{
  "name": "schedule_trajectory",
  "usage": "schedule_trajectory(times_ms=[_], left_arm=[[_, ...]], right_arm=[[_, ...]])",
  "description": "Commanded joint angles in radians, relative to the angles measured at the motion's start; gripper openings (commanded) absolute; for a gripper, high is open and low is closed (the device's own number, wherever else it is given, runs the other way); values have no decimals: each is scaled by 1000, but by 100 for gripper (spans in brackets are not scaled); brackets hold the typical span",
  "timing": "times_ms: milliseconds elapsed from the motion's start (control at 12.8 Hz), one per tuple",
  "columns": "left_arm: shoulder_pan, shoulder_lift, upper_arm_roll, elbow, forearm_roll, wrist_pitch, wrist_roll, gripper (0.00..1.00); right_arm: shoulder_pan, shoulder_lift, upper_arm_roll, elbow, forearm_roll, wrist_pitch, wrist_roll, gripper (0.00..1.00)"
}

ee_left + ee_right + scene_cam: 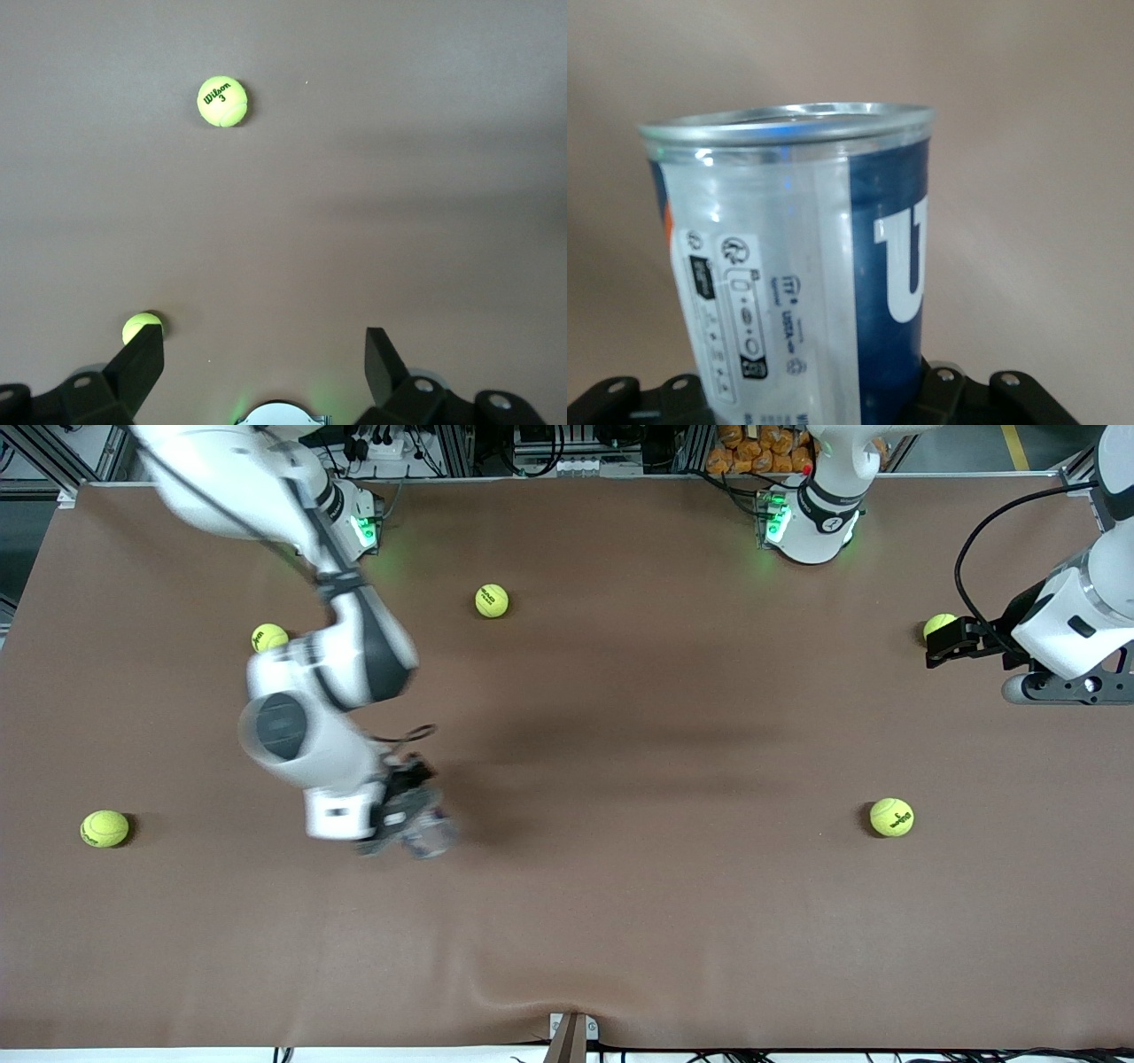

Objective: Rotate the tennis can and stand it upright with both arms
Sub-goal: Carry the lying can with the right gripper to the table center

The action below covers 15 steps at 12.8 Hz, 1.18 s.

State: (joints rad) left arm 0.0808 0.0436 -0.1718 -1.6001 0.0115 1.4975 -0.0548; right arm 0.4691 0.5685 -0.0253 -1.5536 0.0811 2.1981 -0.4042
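Over the table (620,912), right gripper (416,819) bent down around tennis can (430,837), grip unclear; left gripper (264,354) wide open

Hidden and cut-off parts around the bench

The right gripper (409,815) is covering most of the tennis can (429,837) from the front, its fingers lying out of sight; the can's lower end is running past the right wrist view's edge. The left gripper (941,640) is partly hiding one tennis ball (937,624), and the left arm is getting cropped by the frame.
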Motion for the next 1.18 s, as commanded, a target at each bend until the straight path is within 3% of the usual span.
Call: schedule_trajectory(times_ms=[0, 313, 392, 548, 862, 940, 1018, 1097], left_arm=[[5, 7, -8, 2, -13, 9, -17, 100], [7, 22, -8, 2, -13, 16, -17, 100], [5, 31, -8, 2, -13, 21, -17, 100], [7, 36, -8, 2, -13, 24, -17, 100], [7, 44, -8, 2, -13, 24, -17, 100], [7, 45, -8, 2, -13, 26, -17, 100], [7, 45, -8, 2, -13, 29, -17, 100], [7, 45, -8, 2, -13, 29, -17, 100]], right_arm=[[132, 100, -21, 87, -59, 83, -8, 60], [215, 155, -18, 96, -402, 225, -34, 60], [229, 180, -18, 96, -449, 274, -65, 60], [246, 224, -18, 101, -460, 348, -143, 67], [295, 283, -18, 135, -463, 381, -169, 67], [302, 290, -18, 135, -462, 382, -168, 72], [307, 301, -18, 136, -460, 388, -162, 89], [316, 315, -18, 148, -460, 405, -148, 100]])
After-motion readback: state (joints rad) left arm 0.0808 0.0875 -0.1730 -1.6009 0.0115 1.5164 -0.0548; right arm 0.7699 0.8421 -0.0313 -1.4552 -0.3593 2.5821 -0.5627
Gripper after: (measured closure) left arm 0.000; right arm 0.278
